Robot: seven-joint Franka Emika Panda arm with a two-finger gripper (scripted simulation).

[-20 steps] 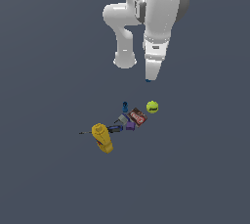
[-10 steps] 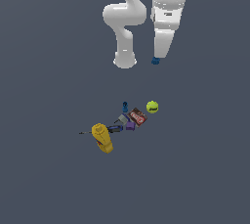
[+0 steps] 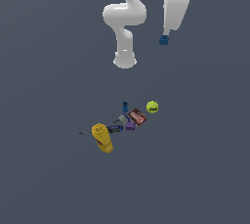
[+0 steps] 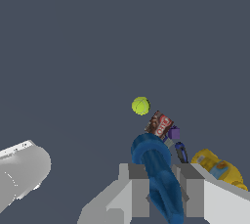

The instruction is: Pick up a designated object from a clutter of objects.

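Observation:
The designated object [image 3: 163,40], a small dark-blue cone-like piece, hangs high above the floor with my gripper [image 3: 164,36] shut on it. In the wrist view it [image 4: 155,169] fills the gap between the grey fingers [image 4: 134,189]. Far below lies the clutter of objects: a yellow bottle-like item [image 3: 102,138], yellow-green ball [image 3: 152,106], red-brown packet [image 3: 137,117], purple cube [image 3: 130,125], grey block [image 3: 121,119] and a blue pawn-like piece [image 3: 125,106]. The wrist view also shows the ball [image 4: 140,105], packet [image 4: 159,124] and bottle [image 4: 217,168].
The arm's white base [image 3: 124,60] stands behind the heap. A thin dark rod [image 3: 86,132] lies beside the yellow bottle on the exterior view's left. The floor around is plain dark grey.
The gripper has risen steadily and drifted toward the exterior view's right, carrying the blue piece with it. The heap has not moved.

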